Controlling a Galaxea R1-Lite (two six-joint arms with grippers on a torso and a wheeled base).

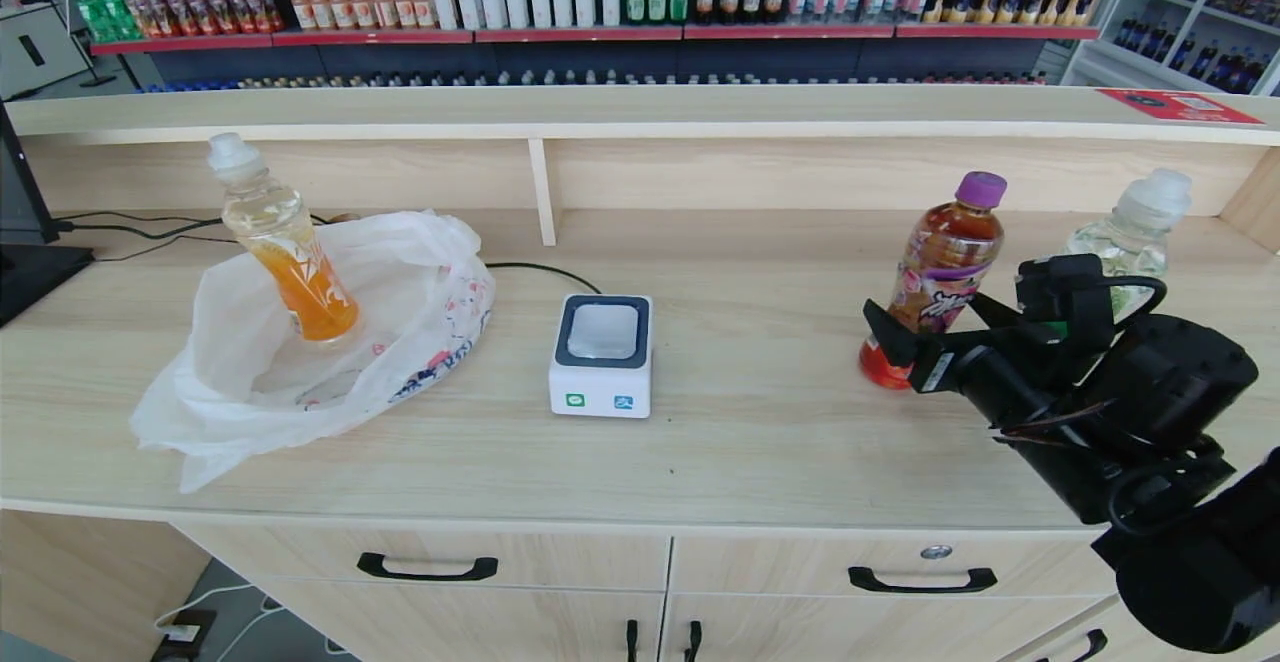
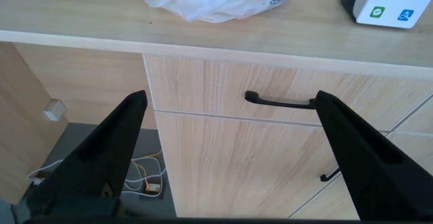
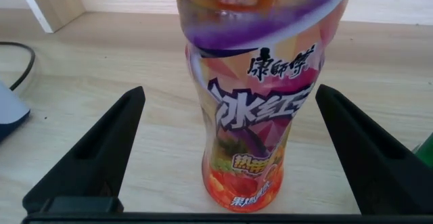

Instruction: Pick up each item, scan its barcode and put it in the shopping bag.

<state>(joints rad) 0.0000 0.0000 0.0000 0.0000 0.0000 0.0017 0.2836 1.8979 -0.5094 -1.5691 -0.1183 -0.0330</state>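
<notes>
A purple-capped tea bottle (image 1: pixel 940 277) stands upright on the right of the wooden counter (image 1: pixel 760 442). My right gripper (image 1: pixel 930 330) is open, with a finger on either side of the bottle's lower part. In the right wrist view the bottle (image 3: pixel 260 109) sits between the spread fingers of the gripper (image 3: pixel 230 101) with a gap on both sides. A clear white-capped bottle (image 1: pixel 1130 237) stands to the right of it. A white scanner (image 1: pixel 601 354) sits mid-counter. An orange drink bottle (image 1: pixel 285 247) stands in the white shopping bag (image 1: pixel 250 392) at left. My left gripper (image 2: pixel 230 105) is open below the counter edge, facing a drawer front.
A raised ledge (image 1: pixel 640 112) with a divider (image 1: pixel 541 192) runs along the back of the counter. A dark monitor base (image 1: pixel 30 277) and cables lie at far left. Drawer handles (image 2: pixel 281 102) line the cabinet front. Open counter lies between scanner and purple-capped bottle.
</notes>
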